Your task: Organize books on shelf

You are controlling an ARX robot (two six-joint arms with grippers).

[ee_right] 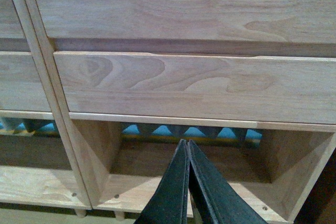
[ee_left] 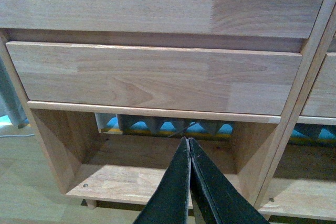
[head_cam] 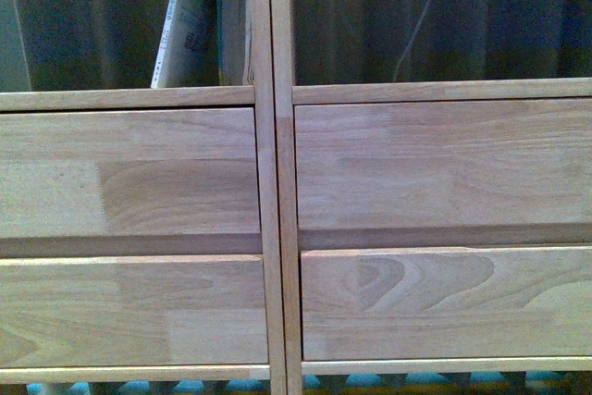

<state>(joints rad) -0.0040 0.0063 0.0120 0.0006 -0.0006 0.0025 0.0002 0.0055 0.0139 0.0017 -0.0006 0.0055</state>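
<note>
The light wood shelf (head_cam: 277, 182) fills the front view, with two drawer fronts in each column. A pale thin book (head_cam: 185, 30) with white page edges leans tilted in the upper left compartment, next to a second upright one (head_cam: 233, 20) against the centre post. My left gripper (ee_left: 187, 141) is shut and empty, in front of the left column's low open compartment (ee_left: 131, 177). My right gripper (ee_right: 186, 142) is shut and empty, in front of the right column's low open compartment (ee_right: 173, 182). Neither arm shows in the front view.
A dark curtain (head_cam: 444, 16) hangs behind the backless upper compartments. Blue and yellow patterned matting (ee_left: 168, 127) shows through the low compartments. Pale floor (ee_left: 31, 192) lies in front of the shelf's short peg legs (ee_left: 91, 203).
</note>
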